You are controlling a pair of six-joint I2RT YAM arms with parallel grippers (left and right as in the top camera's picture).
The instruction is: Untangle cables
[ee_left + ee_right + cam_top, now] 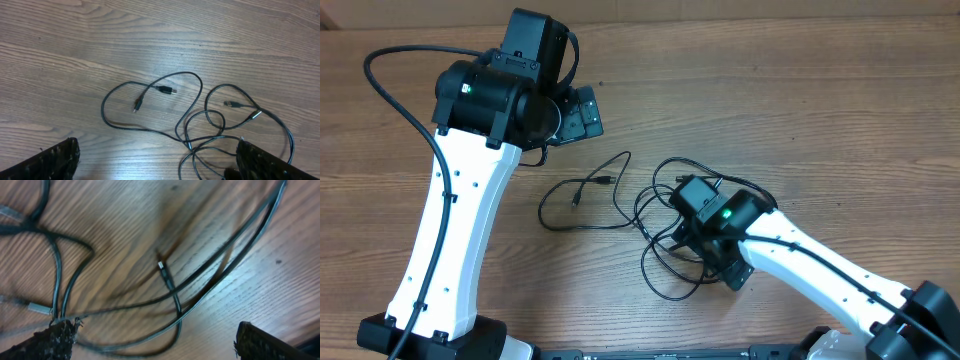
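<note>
Since the left gripper (582, 112) hangs at the left side of the wooden table (800, 110) with its jaws spread wide and nothing between them, the cables (620, 205) lie off to its right and toward the arm bases, near but not touched. Next along comes the open loop (103, 107), lying flat, with a USB plug (168, 91) and a smaller plug (137, 105) resting inside it (their cords cross just behind the plugs). Further right the cords bunch into the tangle (665, 228), where several strands cross at one spot (190, 143). The whole sprawl has its long axis running across the table, loop at the left end and tangle at the right. The right gripper (155, 330) sits low over that tangle, its fingers parted and empty, with a pair of long strands (220, 270) sweeping between them and a small connector tip (161, 265) just ahead. By my reading the right arm is much the nearer to the crossings, so a pinch there would fall to it, while the left arm is better placed for drawing the loop away leftward.
</note>
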